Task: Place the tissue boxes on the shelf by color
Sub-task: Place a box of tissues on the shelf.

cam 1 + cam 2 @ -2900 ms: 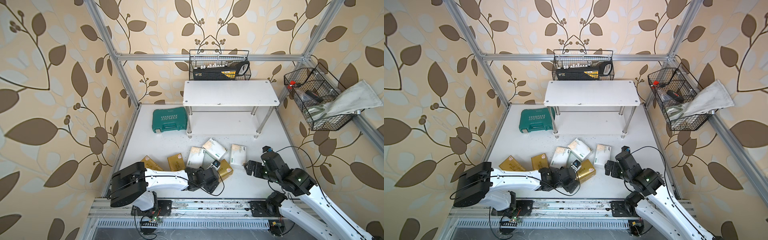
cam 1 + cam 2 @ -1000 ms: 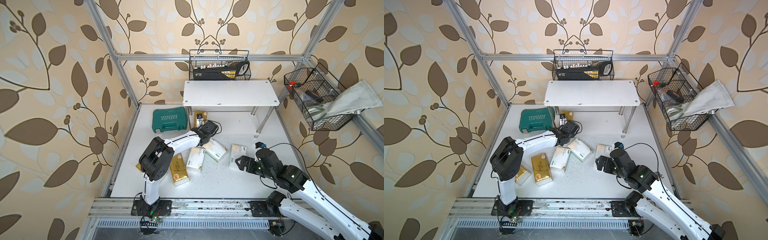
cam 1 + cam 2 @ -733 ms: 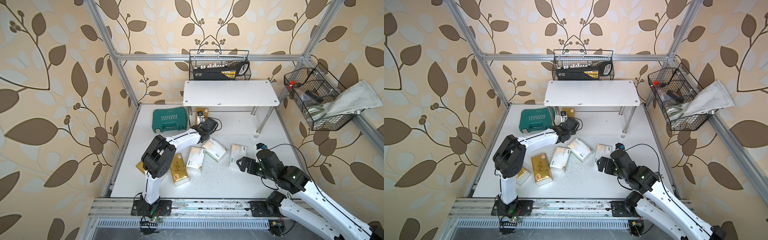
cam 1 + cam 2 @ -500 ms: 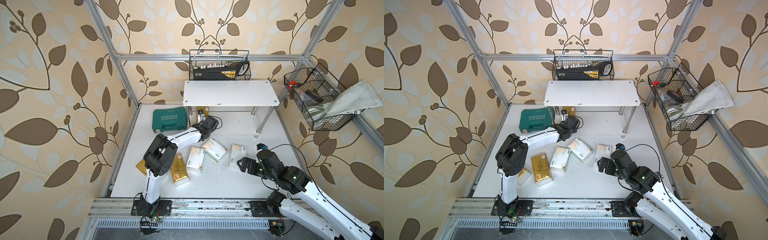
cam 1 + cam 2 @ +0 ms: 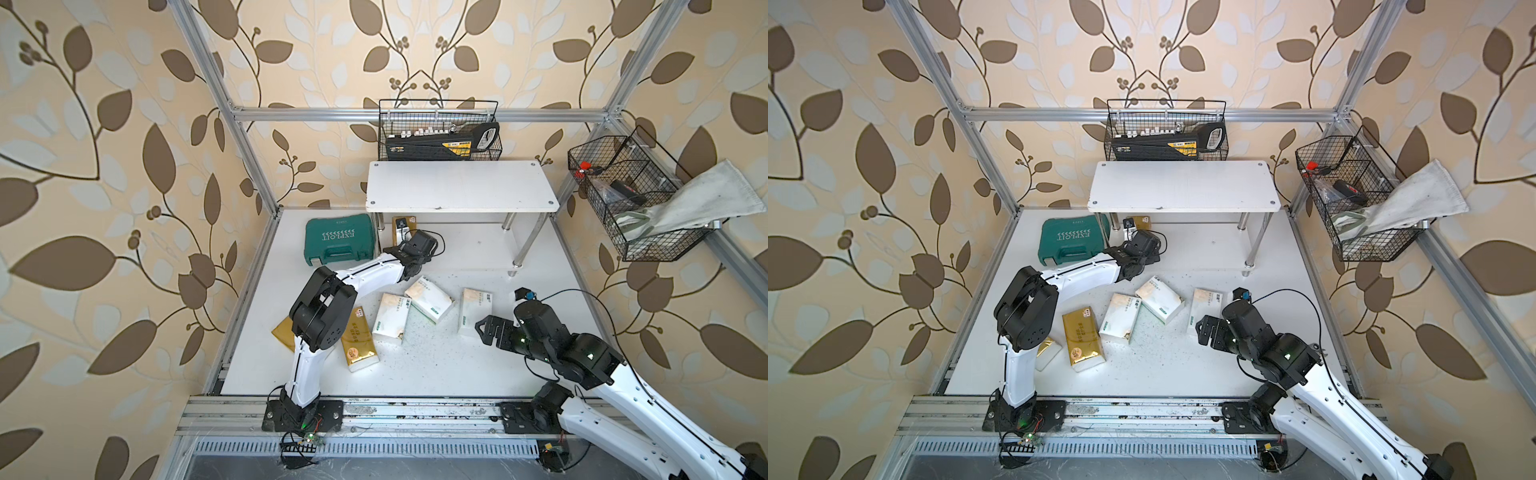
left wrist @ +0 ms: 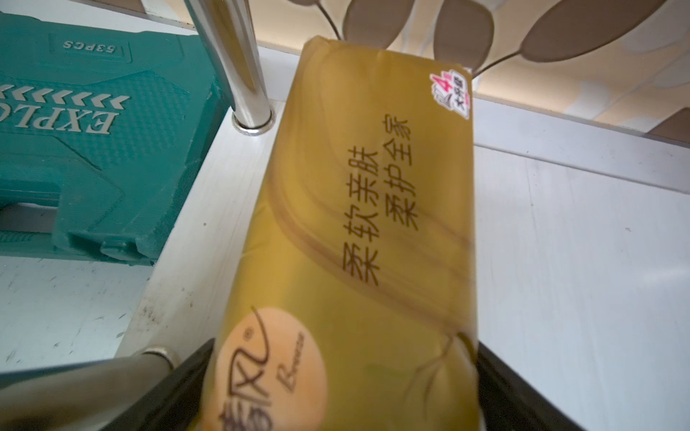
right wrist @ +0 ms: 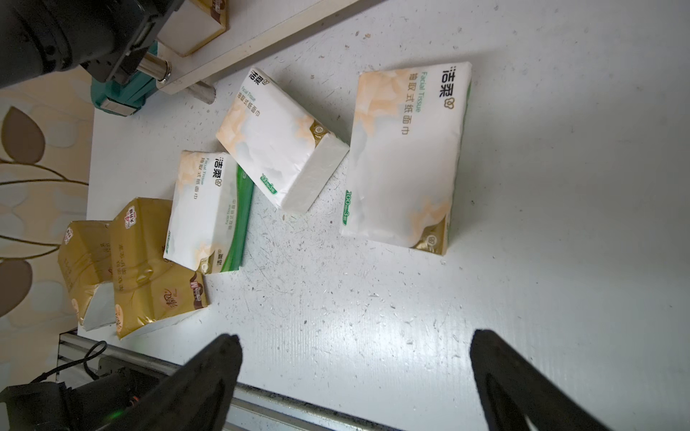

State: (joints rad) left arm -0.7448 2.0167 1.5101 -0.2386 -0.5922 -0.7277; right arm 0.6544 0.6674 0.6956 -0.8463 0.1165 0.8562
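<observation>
Standing on the speckled white tabletop [image 5: 436, 370] between leaf-papered walls [image 5: 124, 166], the shelf [image 5: 457, 187] bears one gold tissue pack [image 6: 354, 224] on its lower board between the jaws of the left tool [image 5: 405, 239], grip unclear, while the right tool [image 7: 354, 339] gapes empty near white tissue packs [image 5: 473, 311].

I count three gold tissue packs: the gold pack on the shelf [image 6: 358, 231], the gold pack in the open [image 5: 359, 340], and the gold pack half hidden under my left arm [image 5: 283, 332]. There are three white tissue packs with green labels: the left white pack [image 5: 390, 318], the middle white pack [image 5: 429, 299] and the right white pack [image 5: 474, 311]. I see one two-tier shelf [image 5: 457, 187], one green tool case [image 5: 338, 243], two black wire baskets, the back basket [image 5: 436, 101] and the side basket [image 5: 665, 249], and one grey cloth [image 5: 706, 199]. My tools number two: left tool [image 6: 345, 345] and right tool [image 7: 354, 339].
</observation>
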